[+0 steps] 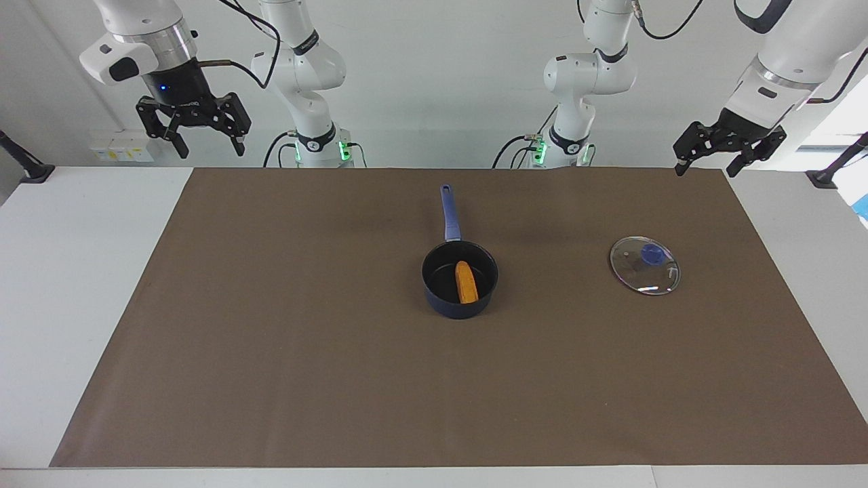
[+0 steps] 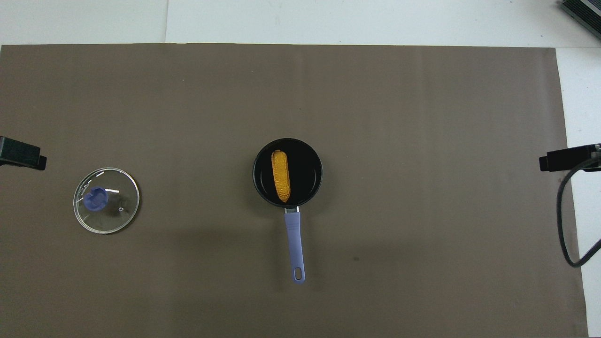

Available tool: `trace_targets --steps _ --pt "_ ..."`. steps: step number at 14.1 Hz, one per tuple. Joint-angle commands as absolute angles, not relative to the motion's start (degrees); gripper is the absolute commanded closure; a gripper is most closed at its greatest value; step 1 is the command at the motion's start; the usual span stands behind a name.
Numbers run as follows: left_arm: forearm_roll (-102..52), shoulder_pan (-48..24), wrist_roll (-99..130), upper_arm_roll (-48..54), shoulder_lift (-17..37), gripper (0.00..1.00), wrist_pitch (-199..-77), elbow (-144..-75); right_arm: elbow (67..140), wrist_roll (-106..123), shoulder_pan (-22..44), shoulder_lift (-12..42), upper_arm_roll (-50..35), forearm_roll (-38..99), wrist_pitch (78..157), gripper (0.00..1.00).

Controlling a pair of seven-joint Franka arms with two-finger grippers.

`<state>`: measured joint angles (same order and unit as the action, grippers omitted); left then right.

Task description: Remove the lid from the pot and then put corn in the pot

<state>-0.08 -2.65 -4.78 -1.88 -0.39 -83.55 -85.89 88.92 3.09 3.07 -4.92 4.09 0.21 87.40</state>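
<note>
The dark blue pot [image 1: 441,297] stands open in the middle of the brown mat, its long handle [image 1: 449,213] pointing toward the robots. The orange-yellow corn [image 1: 466,282] lies inside the pot [image 2: 307,171], and it shows there from overhead too [image 2: 281,176]. The glass lid [image 1: 644,265] with its blue knob lies flat on the mat toward the left arm's end, apart from the pot; it also shows in the overhead view [image 2: 106,200]. My left gripper [image 1: 705,166] is open, empty and raised over the mat's edge near the lid. My right gripper [image 1: 210,149] is open, empty and raised over its own end.
The brown mat [image 1: 271,339] covers most of the white table [image 1: 61,285]. A black cable [image 2: 563,225] hangs at the right arm's end. Black clamp mounts [image 1: 30,169] sit at the table's corners nearest the robots.
</note>
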Motion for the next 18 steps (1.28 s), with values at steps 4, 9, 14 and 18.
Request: trace_targets --steps 4,9,14,18 --pt "0.18 -3.34 -5.54 -2.02 -1.76 0.00 -83.32 -87.28 90.79 0.70 2.11 -6.68 2.90 -0.53 85.26 0.00" --pt "0.26 -3.25 -5.62 -2.02 -1.76 0.00 -83.32 -87.28 90.88 0.53 2.02 -6.94 2.72 -0.26 83.76 0.00" --pt "0.26 -3.25 -5.71 -2.02 -1.76 0.00 -83.32 -87.28 90.88 0.53 1.67 -6.94 2.81 -0.53 83.94 0.00" --pt "0.26 -3.34 -5.71 -2.02 -1.76 0.00 -83.32 -87.19 90.18 0.70 1.41 -6.50 3.16 -0.09 84.03 0.00"
